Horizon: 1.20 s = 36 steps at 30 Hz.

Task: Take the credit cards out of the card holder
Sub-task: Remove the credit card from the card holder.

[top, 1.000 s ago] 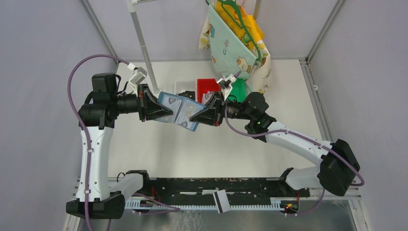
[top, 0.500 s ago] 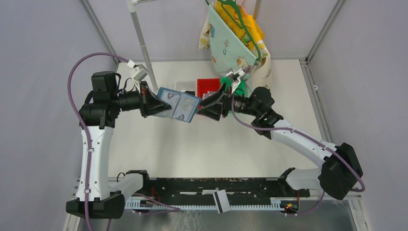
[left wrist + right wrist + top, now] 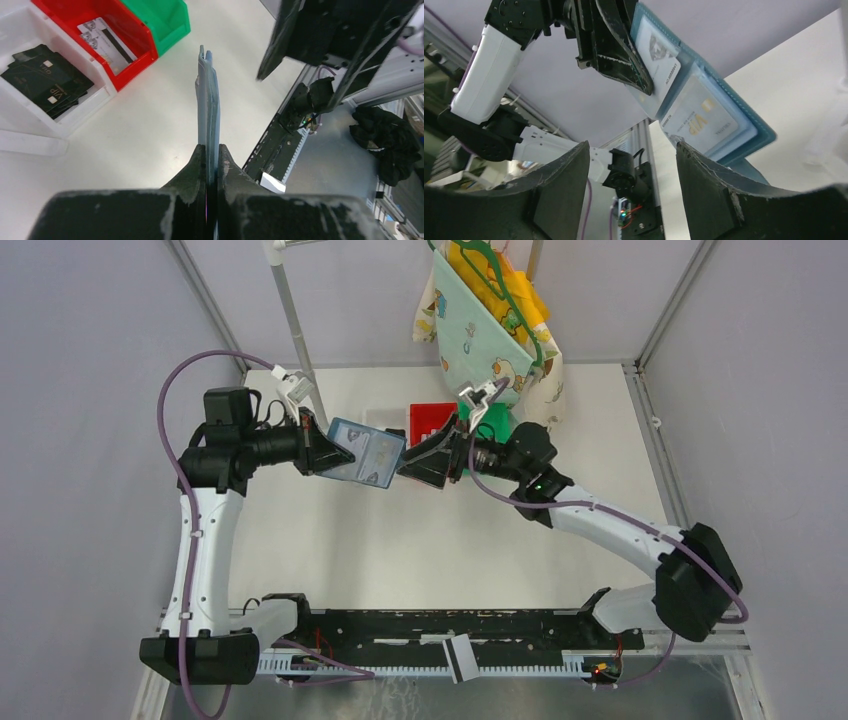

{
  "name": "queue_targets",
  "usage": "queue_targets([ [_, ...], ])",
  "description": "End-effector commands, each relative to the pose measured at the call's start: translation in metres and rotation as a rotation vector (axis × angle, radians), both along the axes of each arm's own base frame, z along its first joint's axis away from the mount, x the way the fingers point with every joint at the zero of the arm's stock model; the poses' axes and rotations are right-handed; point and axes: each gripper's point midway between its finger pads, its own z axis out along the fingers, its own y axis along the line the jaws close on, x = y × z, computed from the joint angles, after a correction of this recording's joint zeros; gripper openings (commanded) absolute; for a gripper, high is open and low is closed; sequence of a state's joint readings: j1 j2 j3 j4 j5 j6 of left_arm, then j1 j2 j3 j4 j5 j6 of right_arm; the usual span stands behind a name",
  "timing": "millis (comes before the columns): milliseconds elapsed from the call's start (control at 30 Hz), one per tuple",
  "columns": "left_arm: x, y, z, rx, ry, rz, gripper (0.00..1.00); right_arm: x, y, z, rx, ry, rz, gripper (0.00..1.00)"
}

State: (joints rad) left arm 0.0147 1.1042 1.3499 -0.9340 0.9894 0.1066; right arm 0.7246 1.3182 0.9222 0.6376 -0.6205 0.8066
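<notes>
The teal card holder [image 3: 366,457] hangs open in the air between the two arms. My left gripper [image 3: 343,457] is shut on its left end. In the left wrist view the card holder [image 3: 207,107] shows edge-on, pinched between the closed fingers [image 3: 197,162]. My right gripper [image 3: 408,468] is open just off the holder's right end, touching nothing. From the right wrist the holder [image 3: 751,137] shows its pale pockets, with one credit card [image 3: 658,55] beside the left fingers and another credit card [image 3: 701,122] lower down. The right gripper [image 3: 634,150] has nothing between its fingers.
A red bin [image 3: 117,55] holds a striped card [image 3: 106,41]. A green bin [image 3: 162,17] sits beside it, and a white tray [image 3: 20,137] holds black cards [image 3: 47,80]. A patterned cloth bag [image 3: 495,335] and a metal pole [image 3: 295,325] stand at the back.
My right gripper has opened, let go of the holder's right end and drawn slightly back. My left gripper has carried the holder a little toward the back.
</notes>
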Motion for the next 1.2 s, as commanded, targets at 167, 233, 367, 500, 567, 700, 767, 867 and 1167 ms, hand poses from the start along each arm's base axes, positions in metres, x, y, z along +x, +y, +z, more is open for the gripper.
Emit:
queue_targets([
  [167, -0.035, -0.024, 0.032, -0.204, 0.025, -0.196, 0.03, -0.036, 0.028, 0.035, 0.212, 0.040, 0.246, 0.66],
  [233, -0.036, -0.024, 0.032, -0.204, 0.022, -0.197, 0.03, -0.037, 0.032, 0.032, 0.207, 0.047, 0.255, 0.66],
  [367, -0.041, -0.026, 0.036, -0.224, 0.023, -0.223, 0.04, -0.037, 0.039, 0.024, 0.197, 0.071, 0.265, 0.65],
  [500, -0.048, -0.028, 0.041, -0.244, 0.017, -0.254, 0.06, -0.036, 0.043, 0.022, 0.204, 0.085, 0.274, 0.65],
  [567, -0.051, -0.028, 0.043, -0.249, 0.011, -0.263, 0.06, -0.035, 0.046, 0.023, 0.207, 0.087, 0.279, 0.64],
  [700, -0.060, -0.030, 0.050, -0.284, 0.038, -0.294, 0.08, -0.036, 0.050, 0.027, 0.213, 0.086, 0.291, 0.63],
  [767, -0.061, -0.030, 0.050, -0.287, 0.039, -0.299, 0.08, -0.037, 0.052, 0.029, 0.220, 0.084, 0.299, 0.62],
  [867, -0.062, -0.030, 0.048, -0.288, 0.040, -0.300, 0.08, -0.041, 0.054, 0.037, 0.239, 0.076, 0.322, 0.60],
  [1167, -0.065, -0.031, 0.051, -0.291, 0.026, -0.313, 0.11, -0.045, 0.055, 0.044, 0.274, 0.092, 0.361, 0.19],
])
